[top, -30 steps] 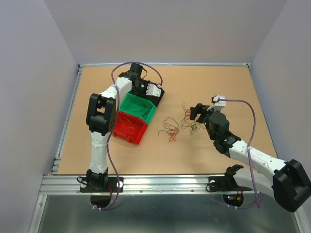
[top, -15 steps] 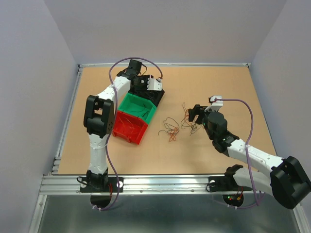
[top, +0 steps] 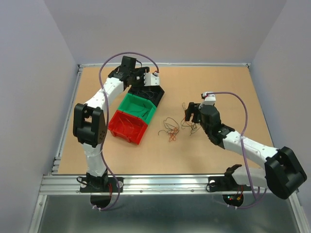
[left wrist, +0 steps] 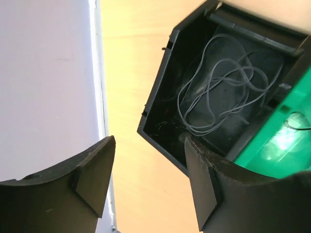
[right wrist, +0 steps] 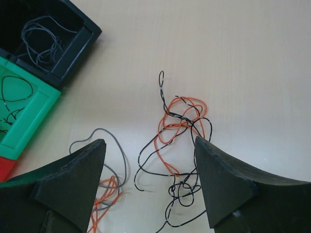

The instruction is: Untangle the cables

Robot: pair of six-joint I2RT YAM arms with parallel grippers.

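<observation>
The cables lie on the table in two clumps. An orange-and-black tangle [right wrist: 181,138] [top: 187,121] sits directly below my right gripper [right wrist: 150,184] [top: 190,113], which is open and hovers over it without touching. A smaller grey-and-orange clump [right wrist: 104,182] [top: 170,130] lies to its left. My left gripper [left wrist: 148,179] [top: 146,80] is open and empty, above the far corner of the black bin [left wrist: 160,114] [top: 156,93]. Loose grey wire [left wrist: 218,97] [right wrist: 41,36] lies curled in that bin.
Three bins stand in a diagonal row: black, then green [top: 138,108] [right wrist: 29,114] with a thin black wire in it, then red [top: 127,127] with thin wire inside. The far wall [left wrist: 48,82] and table rail are close beside my left gripper.
My left gripper has opened and risen back from the black bin toward the far-left; the grey wire stays in the bin. My right gripper has shifted slightly left and back over the tangle.
</observation>
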